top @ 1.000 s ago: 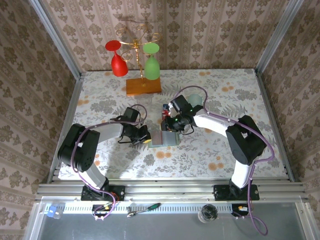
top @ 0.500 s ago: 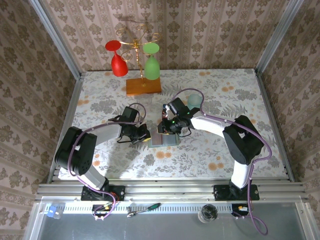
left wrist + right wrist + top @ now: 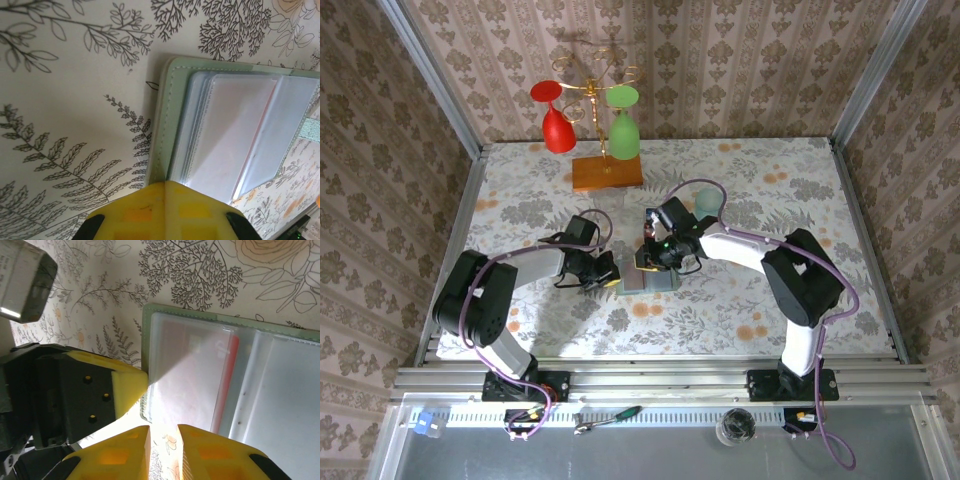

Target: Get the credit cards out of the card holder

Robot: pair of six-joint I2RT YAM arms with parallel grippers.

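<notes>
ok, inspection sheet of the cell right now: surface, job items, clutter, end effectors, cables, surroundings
Surface: floral tablecloth, no spills seen.
Job's things: card holder lies open; red card in a clear sleeve; small red and blue item beyond it, possibly cards, too small to tell.
Clutter: glass rack with red glass and green glass; pale translucent object.
End effectors: left end effector shut, tip at the holder's edge; right end effector over the holder, jaws narrowly apart, nothing seen between.
Cables: purple cable loops off the right arm, apart from the holder.
Surroundings: wallpapered walls; tool and round glass on the front ledge.
</notes>
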